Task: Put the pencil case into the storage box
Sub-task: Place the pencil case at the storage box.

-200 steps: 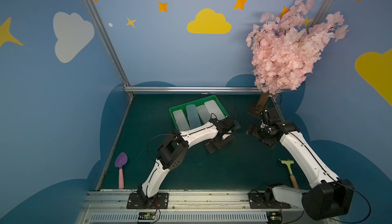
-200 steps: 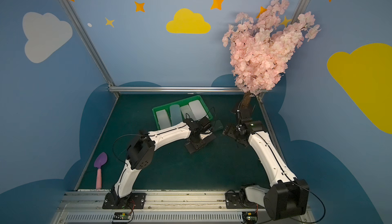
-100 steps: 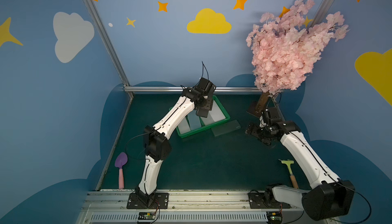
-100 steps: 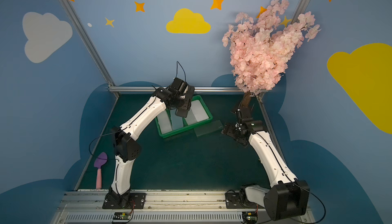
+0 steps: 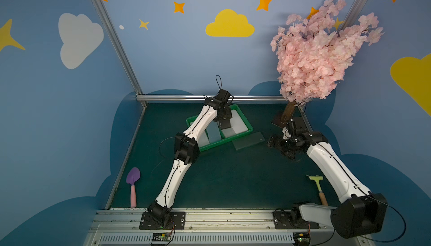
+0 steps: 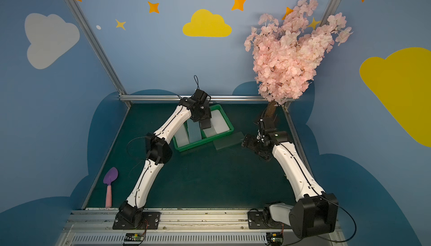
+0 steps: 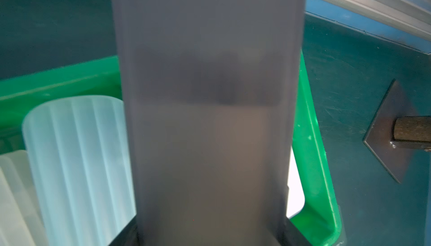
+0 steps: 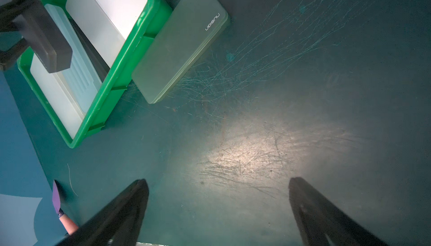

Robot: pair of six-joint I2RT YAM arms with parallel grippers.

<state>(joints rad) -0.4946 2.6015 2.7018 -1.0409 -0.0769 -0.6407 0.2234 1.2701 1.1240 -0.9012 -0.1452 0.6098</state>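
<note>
A dark grey pencil case [image 5: 225, 124] hangs above the green storage box [image 5: 210, 148], with my left gripper [image 5: 222, 116] shut on its upper end. In the left wrist view the dark grey pencil case [image 7: 210, 116] fills the middle and hides the fingertips of the left gripper [image 7: 211, 233]. The storage box [image 7: 310, 128] lies below it. Inside the box are a pale blue ribbed case [image 7: 77, 163] and white cases [image 8: 107, 11]. A translucent greenish pencil case [image 8: 182, 42] lies on the mat against the box's right side. My right gripper [image 8: 219, 185] stands open over bare mat to its right.
A pink blossom tree [image 5: 314, 53] on a dark base plate [image 5: 278, 121] stands at the back right, close behind my right arm. A purple shovel [image 5: 133, 182] lies at the front left. A small wooden-handled tool [image 5: 318, 185] lies at the front right. An aluminium rail [image 5: 186, 97] borders the back.
My left arm rose from the mat at the box's front right and swung up over the box with the dark case. That uncovered the translucent case. The right arm barely moved.
</note>
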